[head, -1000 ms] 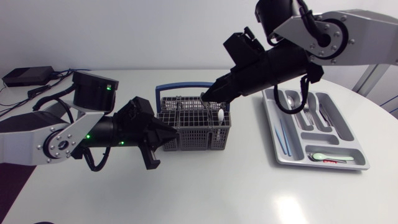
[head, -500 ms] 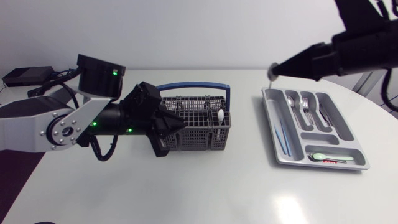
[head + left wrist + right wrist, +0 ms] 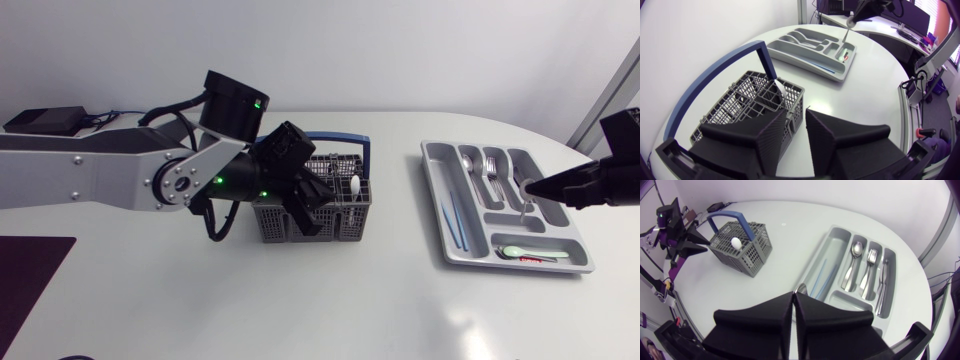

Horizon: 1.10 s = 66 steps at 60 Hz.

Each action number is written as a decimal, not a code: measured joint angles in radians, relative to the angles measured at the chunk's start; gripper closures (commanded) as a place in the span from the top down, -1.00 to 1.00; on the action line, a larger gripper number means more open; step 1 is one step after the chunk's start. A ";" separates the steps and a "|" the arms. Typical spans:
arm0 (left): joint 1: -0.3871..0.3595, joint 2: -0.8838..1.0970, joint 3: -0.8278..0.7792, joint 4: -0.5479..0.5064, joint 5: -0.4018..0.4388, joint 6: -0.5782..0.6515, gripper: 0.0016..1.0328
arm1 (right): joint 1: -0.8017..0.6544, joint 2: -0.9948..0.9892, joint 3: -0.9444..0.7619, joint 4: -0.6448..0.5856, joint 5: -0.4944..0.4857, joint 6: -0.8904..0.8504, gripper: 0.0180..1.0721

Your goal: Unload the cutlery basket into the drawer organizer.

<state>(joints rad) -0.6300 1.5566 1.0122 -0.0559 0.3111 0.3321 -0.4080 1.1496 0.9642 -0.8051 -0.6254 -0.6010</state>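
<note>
The grey wire cutlery basket (image 3: 345, 222) with a blue handle (image 3: 300, 138) stands mid-table and holds a white spoon (image 3: 354, 185). My left gripper (image 3: 318, 205) hangs over the basket's front left part. In the left wrist view my left gripper (image 3: 796, 112) is open by a narrow gap, above the basket (image 3: 745, 97) corner, with nothing gripped. My right gripper (image 3: 535, 188) is shut on a metal spoon (image 3: 524, 203) that hangs above the grey drawer organizer (image 3: 436, 205). The spoon's bowl (image 3: 800, 288) shows just past my right gripper (image 3: 793, 294).
The organizer (image 3: 829, 240) holds spoons, forks, knives, blue sticks (image 3: 455, 220) and a pale green spoon (image 3: 515, 250). A black box (image 3: 40, 121) with cables lies at the back left. Bare table spreads in front of the basket and the organizer.
My right arm has carried the metal spoon from the basket rightward to above the organizer. My left arm has swung in from the basket's left side to over the basket.
</note>
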 measured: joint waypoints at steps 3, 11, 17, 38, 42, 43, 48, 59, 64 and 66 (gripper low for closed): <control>-0.003 0.014 0.018 -0.016 -0.008 -0.004 -0.33 | -0.022 0.015 -0.025 0.019 0.014 -0.020 -0.89; -0.008 0.045 0.057 -0.034 -0.027 -0.023 -0.22 | -0.065 0.042 -0.068 0.045 0.055 -0.060 -0.89; -0.008 0.062 0.080 -0.048 -0.030 -0.031 -0.22 | -0.090 0.045 -0.091 0.080 0.081 -0.081 -0.89; -0.039 0.108 0.145 -0.074 -0.048 -0.057 -0.17 | -0.144 0.149 -0.191 0.308 0.210 -0.127 -0.89; -0.042 0.118 0.158 -0.086 -0.053 -0.064 -0.17 | -0.152 0.196 -0.195 0.346 0.229 -0.134 -0.89; -0.043 0.120 0.161 -0.088 -0.056 -0.066 -0.17 | -0.153 0.206 -0.195 0.355 0.231 -0.136 -0.89; -0.046 0.134 0.183 -0.099 -0.059 -0.071 -0.14 | -0.157 0.253 -0.196 0.385 0.238 -0.141 -0.88; -0.048 0.156 0.231 -0.112 -0.060 -0.079 -0.14 | -0.152 0.271 -0.205 0.403 0.238 -0.142 0.19; -0.049 0.167 0.255 -0.127 -0.062 -0.083 -0.14 | -0.141 0.270 -0.210 0.401 0.238 -0.141 0.63; -0.050 0.172 0.263 -0.129 -0.066 -0.088 -0.14 | -0.135 0.266 -0.212 0.399 0.237 -0.141 0.71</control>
<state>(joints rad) -0.6796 1.7290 1.2751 -0.1848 0.2455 0.2443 -0.5434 1.4151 0.7521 -0.4057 -0.3882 -0.7422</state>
